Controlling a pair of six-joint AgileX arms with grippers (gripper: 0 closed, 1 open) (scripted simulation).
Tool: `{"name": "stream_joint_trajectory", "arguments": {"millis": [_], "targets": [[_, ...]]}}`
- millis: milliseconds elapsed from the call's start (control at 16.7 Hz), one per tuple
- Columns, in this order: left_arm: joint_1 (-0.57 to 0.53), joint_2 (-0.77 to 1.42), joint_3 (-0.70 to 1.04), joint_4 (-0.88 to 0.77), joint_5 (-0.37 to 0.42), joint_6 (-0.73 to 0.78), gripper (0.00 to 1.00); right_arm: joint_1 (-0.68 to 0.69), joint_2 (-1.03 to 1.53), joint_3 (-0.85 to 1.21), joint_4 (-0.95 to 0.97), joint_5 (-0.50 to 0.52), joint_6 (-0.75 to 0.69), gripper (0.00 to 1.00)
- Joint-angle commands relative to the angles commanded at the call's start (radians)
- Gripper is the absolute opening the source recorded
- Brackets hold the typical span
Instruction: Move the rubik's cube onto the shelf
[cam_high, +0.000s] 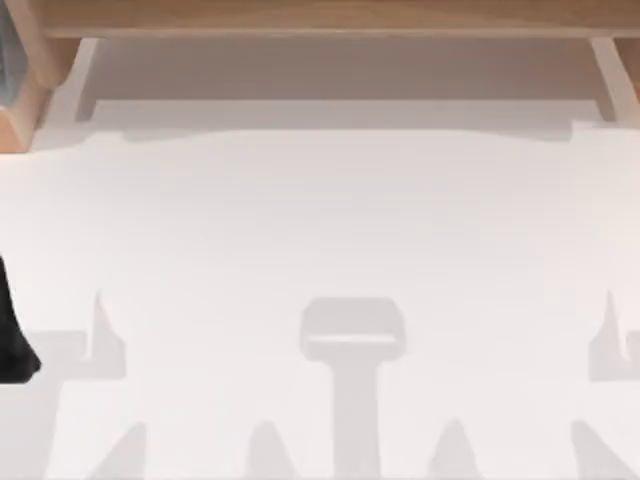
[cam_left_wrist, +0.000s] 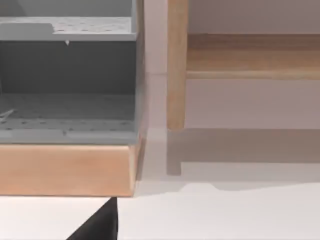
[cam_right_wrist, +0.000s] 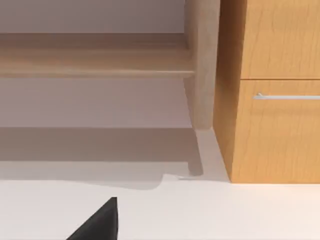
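The rubik's cube is out of view. The shelf (cam_high: 320, 18) is a long light-brown board along the far edge of the table, standing on side supports (cam_high: 70, 85). Its board (cam_left_wrist: 250, 55) and one support (cam_left_wrist: 176, 65) appear ahead in the left wrist view. The right wrist view faces the shelf board (cam_right_wrist: 95, 57) and its other support (cam_right_wrist: 202, 65). My left arm (cam_high: 12, 335) is a dark shape at the table's left edge. A black tip of my left gripper (cam_left_wrist: 100, 222) and of my right gripper (cam_right_wrist: 100, 222) pokes in low, well short of the shelf.
A grey perforated unit on a wooden base (cam_left_wrist: 67, 165) stands left of the shelf, at the top view's far-left corner (cam_high: 15, 90). A wooden cabinet with a metal handle (cam_right_wrist: 275, 125) flanks the shelf's right end. The white table (cam_high: 320, 230) carries grey shadows near its front.
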Motion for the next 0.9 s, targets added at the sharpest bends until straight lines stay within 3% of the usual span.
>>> {"name": "stream_joint_trajectory", "arguments": {"millis": [240,420,900], "targets": [[0.000,0.000,0.000,0.000,0.000,0.000,1.00,-0.014,0.027,0.027,0.026,0.001,-0.027,1.00],[0.000,0.000,0.000,0.000,0.000,0.000,1.00,-0.062,0.144,0.119,0.122,-0.004,-0.136,1.00],[0.000,0.000,0.000,0.000,0.000,0.000,1.00,-0.241,0.823,0.500,0.540,-0.093,-0.673,1.00]]}}
